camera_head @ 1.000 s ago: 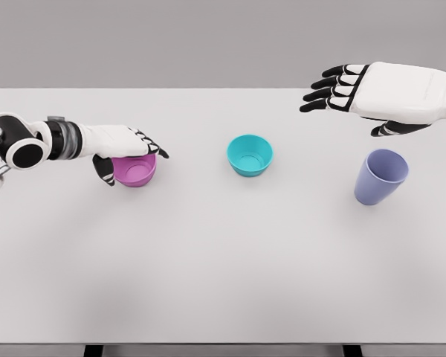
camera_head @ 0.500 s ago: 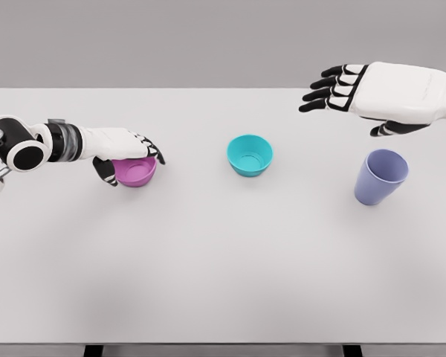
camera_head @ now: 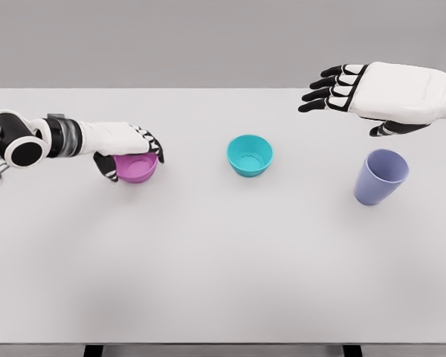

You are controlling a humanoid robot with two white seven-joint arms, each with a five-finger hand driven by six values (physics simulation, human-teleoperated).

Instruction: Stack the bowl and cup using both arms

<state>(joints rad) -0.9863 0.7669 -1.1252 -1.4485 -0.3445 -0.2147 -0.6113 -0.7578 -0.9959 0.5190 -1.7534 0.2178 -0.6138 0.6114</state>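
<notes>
Tightening over the last second, the left hand [camera_head: 126, 145] now curls lower around the pink bowl [camera_head: 137, 167], its black fingertips [camera_head: 154, 146] draped over the far rim and its thumb [camera_head: 104, 168] pressed against the near-left wall; the bowl itself appears slightly nudged upward in the head view. Fingers and thumb pinch the bowl between them, with the palm lying across its open top so that only the near half of the pink wall shows. The left forearm reaches in from the picture's left edge, low over the white table [camera_head: 223, 268].

Just beyond the left hand's fingertips, toward the middle of the table, sits the teal bowl [camera_head: 250, 155], upright, open side up and apart from the pink one.

Unchanged from the earlier frames, the right hand [camera_head: 372, 93] hangs above the table's far right side, palm down, its fingers spread and stretched toward the left, holding nothing. Below that hand and nearer the camera stands the lavender cup [camera_head: 380, 176], upright with its mouth tilted slightly toward the viewer, clear of the hand's thumb and well apart from both bowls. All three vessels rest separately on the table, none stacked.
</notes>
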